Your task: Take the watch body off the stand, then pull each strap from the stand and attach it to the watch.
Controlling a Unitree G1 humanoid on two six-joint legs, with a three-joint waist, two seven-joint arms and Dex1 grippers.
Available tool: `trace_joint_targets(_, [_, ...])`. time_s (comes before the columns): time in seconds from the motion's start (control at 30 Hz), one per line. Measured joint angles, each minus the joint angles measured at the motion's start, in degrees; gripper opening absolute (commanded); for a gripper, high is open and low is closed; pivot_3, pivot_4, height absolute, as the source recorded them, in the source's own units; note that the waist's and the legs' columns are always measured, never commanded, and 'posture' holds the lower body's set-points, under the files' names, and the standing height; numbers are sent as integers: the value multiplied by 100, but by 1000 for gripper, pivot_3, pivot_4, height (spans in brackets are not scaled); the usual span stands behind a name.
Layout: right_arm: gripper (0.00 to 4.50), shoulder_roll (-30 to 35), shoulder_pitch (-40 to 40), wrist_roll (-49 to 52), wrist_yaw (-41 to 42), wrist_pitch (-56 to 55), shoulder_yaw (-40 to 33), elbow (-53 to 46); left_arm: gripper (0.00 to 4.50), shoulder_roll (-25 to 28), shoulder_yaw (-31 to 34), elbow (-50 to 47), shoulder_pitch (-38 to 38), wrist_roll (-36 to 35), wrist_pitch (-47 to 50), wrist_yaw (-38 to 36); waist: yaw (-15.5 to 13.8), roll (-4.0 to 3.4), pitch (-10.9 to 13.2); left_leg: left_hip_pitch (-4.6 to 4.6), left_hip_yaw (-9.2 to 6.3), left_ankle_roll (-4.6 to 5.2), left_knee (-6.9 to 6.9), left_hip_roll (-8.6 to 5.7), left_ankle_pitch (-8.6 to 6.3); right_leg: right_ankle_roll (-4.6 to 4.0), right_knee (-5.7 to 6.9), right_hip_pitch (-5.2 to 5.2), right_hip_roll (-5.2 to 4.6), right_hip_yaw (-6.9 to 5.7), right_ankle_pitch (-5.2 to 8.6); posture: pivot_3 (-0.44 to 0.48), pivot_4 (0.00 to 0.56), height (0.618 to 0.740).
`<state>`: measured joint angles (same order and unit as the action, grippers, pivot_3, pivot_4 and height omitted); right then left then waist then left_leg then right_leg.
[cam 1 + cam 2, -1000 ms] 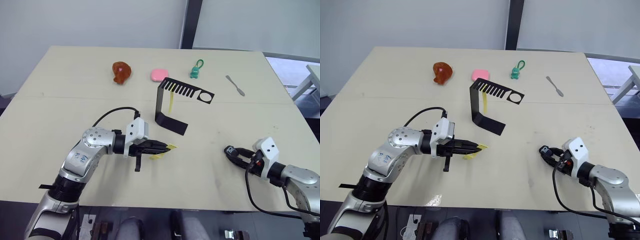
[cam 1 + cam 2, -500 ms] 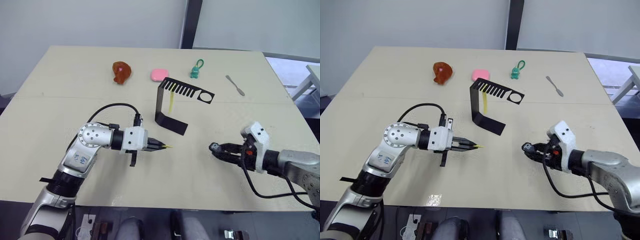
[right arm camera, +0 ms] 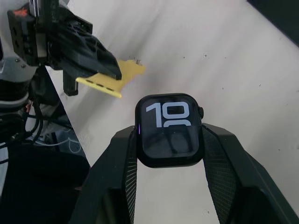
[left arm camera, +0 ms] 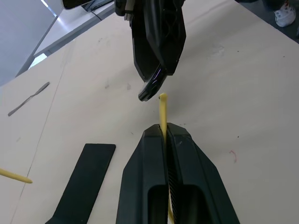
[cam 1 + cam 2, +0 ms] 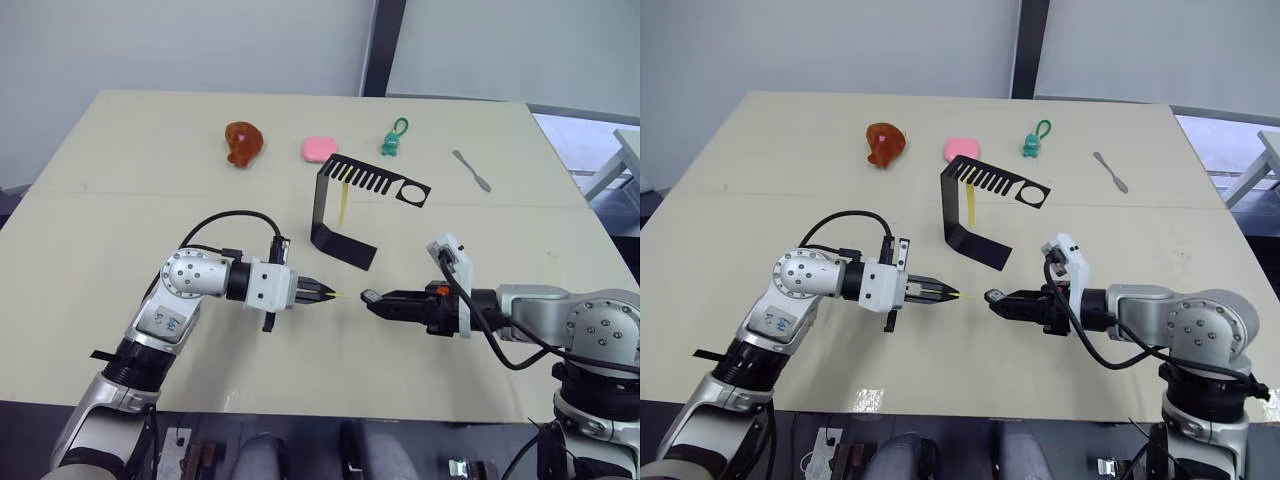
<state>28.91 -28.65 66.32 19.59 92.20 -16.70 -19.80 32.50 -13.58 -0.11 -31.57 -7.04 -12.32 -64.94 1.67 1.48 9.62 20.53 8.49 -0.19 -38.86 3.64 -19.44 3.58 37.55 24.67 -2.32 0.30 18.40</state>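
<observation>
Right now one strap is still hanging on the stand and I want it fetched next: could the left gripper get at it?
Probably not yet: the left gripper is shut on the other strap, so it would need freeing first. The table toward the stand looks open.

I see the black C-shaped stand (image 5: 345,215) upright, one yellow strap (image 5: 342,206) hanging from its comb arm. In front of the stand, the dark watch body (image 3: 169,129), screen showing "10", faces the tip of the second yellow strap (image 4: 162,113), just apart.

The pale table (image 5: 120,230) bears the stand (image 5: 335,215), a spatula (image 5: 470,171) and trinkets.
</observation>
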Motion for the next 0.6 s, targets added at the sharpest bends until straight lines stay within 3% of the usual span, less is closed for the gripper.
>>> trace_joint_targets(0.6, [1494,-10,-174,672,-769,0,53,527,0,-176,-61,326,-150,363,-479,181,3,0,0,7,2,0,0,2,0,0,1,9,0,0,0,0,150,740])
